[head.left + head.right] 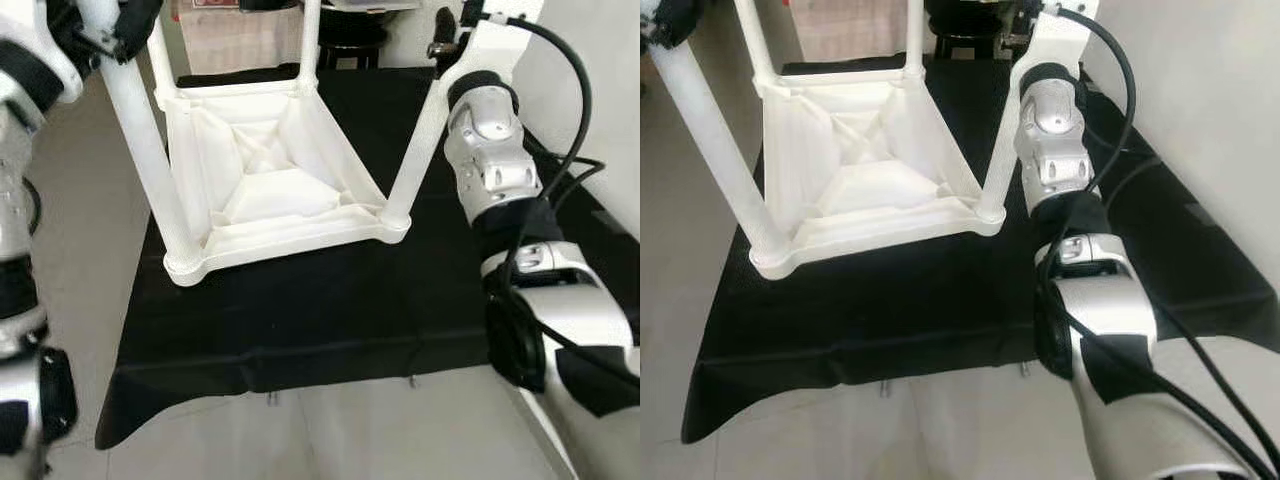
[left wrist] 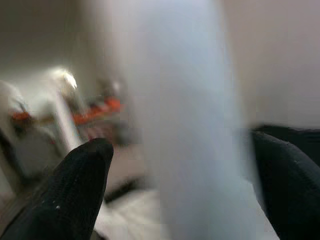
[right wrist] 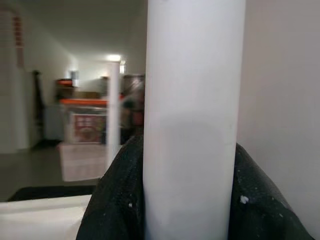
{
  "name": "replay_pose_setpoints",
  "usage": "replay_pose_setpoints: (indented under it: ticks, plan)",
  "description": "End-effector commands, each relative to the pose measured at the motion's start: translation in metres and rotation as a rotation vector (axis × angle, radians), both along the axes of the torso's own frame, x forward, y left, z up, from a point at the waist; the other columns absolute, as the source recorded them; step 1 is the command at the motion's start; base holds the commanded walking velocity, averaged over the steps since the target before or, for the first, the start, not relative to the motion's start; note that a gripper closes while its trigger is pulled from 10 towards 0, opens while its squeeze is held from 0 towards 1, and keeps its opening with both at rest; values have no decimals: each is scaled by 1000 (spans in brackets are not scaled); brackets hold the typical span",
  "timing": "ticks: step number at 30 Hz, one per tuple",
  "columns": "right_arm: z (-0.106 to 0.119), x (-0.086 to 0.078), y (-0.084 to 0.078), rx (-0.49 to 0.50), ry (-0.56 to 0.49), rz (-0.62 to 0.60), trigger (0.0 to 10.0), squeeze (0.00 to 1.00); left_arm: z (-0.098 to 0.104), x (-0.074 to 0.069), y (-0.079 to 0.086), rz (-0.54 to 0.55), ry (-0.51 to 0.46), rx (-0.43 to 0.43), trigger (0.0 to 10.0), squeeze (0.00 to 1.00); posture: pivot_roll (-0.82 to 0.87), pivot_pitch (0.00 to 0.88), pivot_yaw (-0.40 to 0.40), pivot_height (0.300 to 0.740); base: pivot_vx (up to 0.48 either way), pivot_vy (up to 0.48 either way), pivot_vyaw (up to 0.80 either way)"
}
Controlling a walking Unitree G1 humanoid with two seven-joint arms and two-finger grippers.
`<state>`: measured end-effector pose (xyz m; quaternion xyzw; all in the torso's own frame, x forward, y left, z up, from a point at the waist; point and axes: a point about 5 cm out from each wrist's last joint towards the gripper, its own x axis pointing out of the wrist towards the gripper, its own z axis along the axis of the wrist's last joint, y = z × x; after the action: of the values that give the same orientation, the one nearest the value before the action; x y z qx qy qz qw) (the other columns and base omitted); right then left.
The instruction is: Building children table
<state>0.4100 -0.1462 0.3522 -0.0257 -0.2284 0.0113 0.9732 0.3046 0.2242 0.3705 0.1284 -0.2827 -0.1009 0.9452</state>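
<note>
You see the white children table lying upside down on a black cloth, which covers a low surface in front of the robot. Its top rests on the cloth and its legs point up toward the camera, a bit tilted.

The left gripper is at the upper left of the head views, at the near-left leg. In the left wrist view this leg passes between the two black fingers, but the picture is blurred — you cannot tell if the fingers press on it or only stand around it.

The right gripper is at the near-right leg, high up near the top edge of the head views, where the silver right arm reaches up along the right side. In the right wrist view the leg sits tight between the fingers, which touch it on both sides — the claw is closed on this leg.

Behind the table stands a cardboard box and a dark stool. The floor is pale tile.
</note>
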Motion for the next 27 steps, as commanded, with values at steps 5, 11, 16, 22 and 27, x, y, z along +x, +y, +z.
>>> replay_pose_setpoints:
  ticks: [5, 11, 16, 22, 27]
  plan:
    - [-105, 8, 7, -129, 449, 107, 10000, 0, -41, -13, -26, -2, 74, -56, 10000, 0, 46, 221, -16, 740, 0, 0, 0]
    - [-112, 3, 23, -164, 449, 224, 10000, 0, -74, -28, -37, 52, 129, -108, 10000, 0, 54, 208, -18, 740, 0, 0, 0]
    - [-116, -3, 33, -165, 449, 313, 10000, 0, -93, -37, -36, 133, 166, -112, 10000, 0, 57, 194, -20, 740, 0, 0, 0]
    - [-114, -12, 44, -173, 425, 440, 10000, 0, -125, -39, -21, 308, 232, -86, 10000, 0, 45, 178, -27, 740, 0, 0, 0]
    - [-111, -19, 46, -203, 419, 485, 10000, 0, -155, -35, -10, 428, 309, -105, 10000, 0, 26, 181, -36, 740, 0, 0, 0]
